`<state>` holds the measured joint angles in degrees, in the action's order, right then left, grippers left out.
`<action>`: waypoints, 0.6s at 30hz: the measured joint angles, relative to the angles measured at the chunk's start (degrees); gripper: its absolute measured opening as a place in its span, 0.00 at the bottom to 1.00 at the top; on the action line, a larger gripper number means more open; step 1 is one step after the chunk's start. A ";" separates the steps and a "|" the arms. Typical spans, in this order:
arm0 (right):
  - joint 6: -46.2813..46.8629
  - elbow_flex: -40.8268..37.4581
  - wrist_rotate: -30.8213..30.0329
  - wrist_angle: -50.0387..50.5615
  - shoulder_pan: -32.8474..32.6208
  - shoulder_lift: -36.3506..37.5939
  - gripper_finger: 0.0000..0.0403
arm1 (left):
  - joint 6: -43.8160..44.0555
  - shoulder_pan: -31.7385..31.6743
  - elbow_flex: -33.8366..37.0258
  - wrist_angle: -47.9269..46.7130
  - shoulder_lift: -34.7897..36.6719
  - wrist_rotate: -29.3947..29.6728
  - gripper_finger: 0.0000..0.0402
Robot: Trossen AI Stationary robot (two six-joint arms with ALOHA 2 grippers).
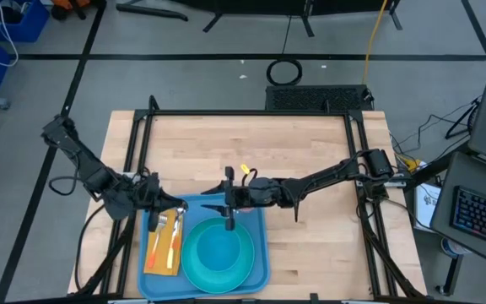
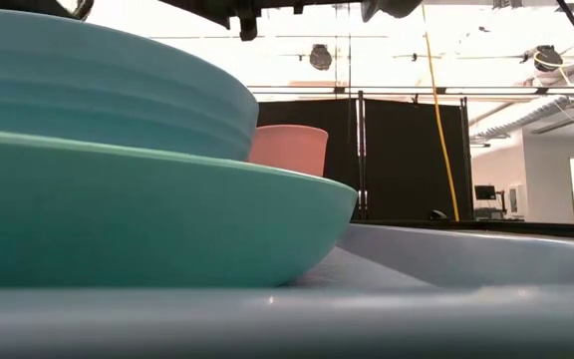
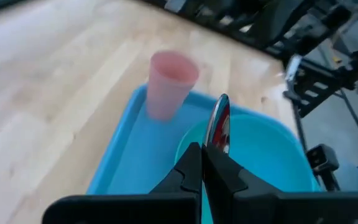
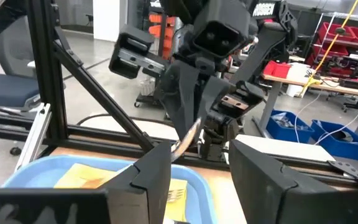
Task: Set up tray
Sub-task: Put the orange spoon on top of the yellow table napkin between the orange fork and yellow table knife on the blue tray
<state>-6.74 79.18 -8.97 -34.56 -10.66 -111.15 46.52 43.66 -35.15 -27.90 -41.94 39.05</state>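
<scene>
1. The tray lies at the table's near edge, between the arms, holding a teal plate with a bowl on it.
2. A yellow napkin with a fork lies in the tray's left part.
3. The left gripper, over the tray's far-left corner, is clenched on a spoon.
4. The right gripper, fingers spread and released, hovers over the tray's far rim.
5. A pink cup stands in the tray's far part.
</scene>
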 joint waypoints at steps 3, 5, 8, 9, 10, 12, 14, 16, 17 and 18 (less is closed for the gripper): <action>-0.17 0.00 -0.02 0.77 -0.28 0.02 0.38 | 7.68 1.00 0.01 -5.43 -0.08 -0.06 0.01; -0.17 0.00 -0.01 1.24 -0.44 0.02 0.38 | 13.61 1.80 0.00 -9.45 -0.07 -0.21 0.01; -0.17 0.00 0.00 2.74 -0.88 0.16 0.38 | 22.20 3.00 0.00 -15.39 -0.10 -1.80 0.01; -0.17 -0.02 0.00 4.01 -1.07 0.54 0.38 | 24.75 3.46 0.03 -16.59 -0.15 -2.14 0.01; -0.17 -0.07 0.01 4.99 -1.16 0.83 0.38 | 26.77 3.90 0.29 -16.91 -0.19 -2.44 0.01; -0.19 -0.05 0.00 6.95 -1.45 1.93 0.38 | 29.55 4.77 1.45 -16.76 -0.22 -3.08 0.01; -0.16 -0.05 0.03 8.35 -1.58 3.20 0.38 | 32.85 5.61 3.12 -16.59 -0.79 -3.13 0.01; -0.02 -0.04 0.02 10.24 -1.79 4.65 0.38 | 37.08 6.27 5.22 -16.27 -1.51 -3.94 0.01; -0.02 -0.04 0.01 11.05 -1.82 5.29 0.38 | 39.05 6.54 6.38 -16.04 -1.81 -4.96 0.01; -0.02 -0.04 0.02 12.42 -1.91 6.09 0.38 | 40.93 6.79 7.47 -15.31 -2.13 -5.63 0.01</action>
<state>-6.76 79.13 -8.95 -22.14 -12.57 -105.06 87.45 50.45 -27.68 -43.21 -44.07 33.42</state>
